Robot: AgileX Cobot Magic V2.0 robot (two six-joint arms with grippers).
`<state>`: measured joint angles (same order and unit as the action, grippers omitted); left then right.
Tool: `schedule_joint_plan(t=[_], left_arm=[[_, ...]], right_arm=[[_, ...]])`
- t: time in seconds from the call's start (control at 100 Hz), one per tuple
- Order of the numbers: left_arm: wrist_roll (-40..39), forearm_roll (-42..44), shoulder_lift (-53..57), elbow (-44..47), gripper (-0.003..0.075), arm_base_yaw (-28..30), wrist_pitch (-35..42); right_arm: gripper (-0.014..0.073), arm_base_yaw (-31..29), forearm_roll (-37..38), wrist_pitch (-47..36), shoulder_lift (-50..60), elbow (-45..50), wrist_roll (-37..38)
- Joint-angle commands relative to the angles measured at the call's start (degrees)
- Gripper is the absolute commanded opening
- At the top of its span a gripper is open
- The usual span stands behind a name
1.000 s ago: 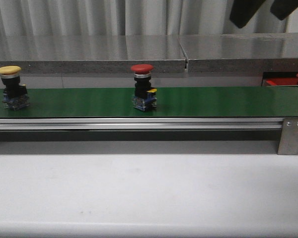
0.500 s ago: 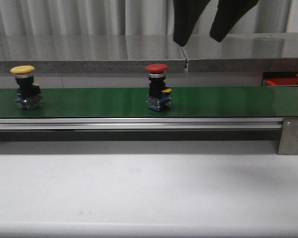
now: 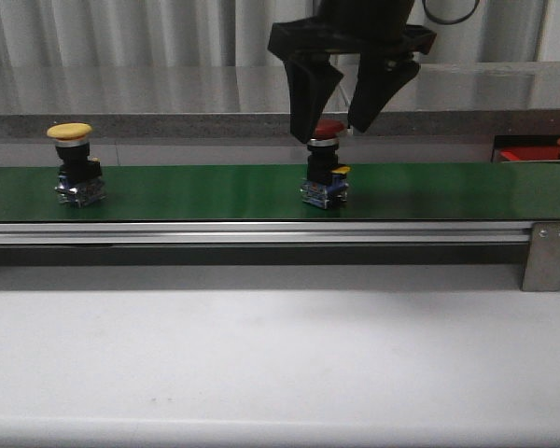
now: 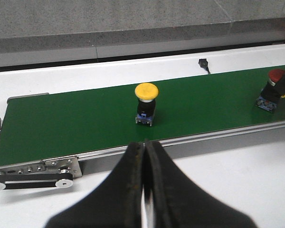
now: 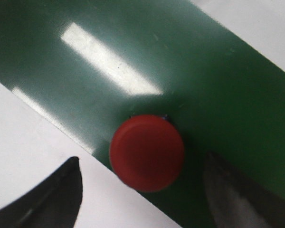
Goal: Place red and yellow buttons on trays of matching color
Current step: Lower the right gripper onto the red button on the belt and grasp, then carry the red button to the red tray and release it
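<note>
The green belt (image 3: pixel 187 191) runs along the bench, carrying two buttons. At its far right end a red tray (image 3: pixel 527 155) shows a corner, with another red cap on it. The right pincer (image 3: pixel 336 119) hangs wide open, empty, fingers straddling the upright red button (image 3: pixel 326 168) directly beneath. The yellow button (image 3: pixel 75 163) stands toward the left end, nearer the left pincer (image 4: pixel 145 156), which is closed, empty.

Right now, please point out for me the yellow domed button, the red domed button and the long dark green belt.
Yellow domed button (image 3: pixel 69 132): front view, on its flat yellow cap.
Red domed button (image 5: pixel 147 152): right wrist view, on the middle of its glossy red cap.
Long dark green belt (image 3: pixel 196 190): front view, on bare surface between the two buttons.
</note>
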<state>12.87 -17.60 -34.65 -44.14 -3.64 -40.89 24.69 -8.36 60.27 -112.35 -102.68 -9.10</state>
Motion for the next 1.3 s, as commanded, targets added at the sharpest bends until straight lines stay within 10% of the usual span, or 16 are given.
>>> schedule_joint_plan(t=[0.0, 0.23, 0.61, 1.29], left_arm=[[-0.59, -1.04, -0.03, -1.48, -0.0020, -0.46, 4.36], [-0.59, -1.04, -0.03, -1.48, -0.0020, -0.46, 4.36], [-0.59, -1.04, -0.03, -1.48, -0.0020, -0.46, 4.36], [-0.59, -1.04, -0.03, -1.48, -0.0020, -0.46, 4.36]], right_arm=[[0.0400, -0.03, -0.61, -2.45, 2.42, -2.11, -0.80], [0.0072, -0.20, 0.02, -2.74, 2.41, -2.11, -0.80], [0.0061, -3.96, 0.26, -3.98, 7.13, -2.11, -0.42], [0.0061, -33.16, 0.26, -2.76, 12.51, -2.11, 4.69]])
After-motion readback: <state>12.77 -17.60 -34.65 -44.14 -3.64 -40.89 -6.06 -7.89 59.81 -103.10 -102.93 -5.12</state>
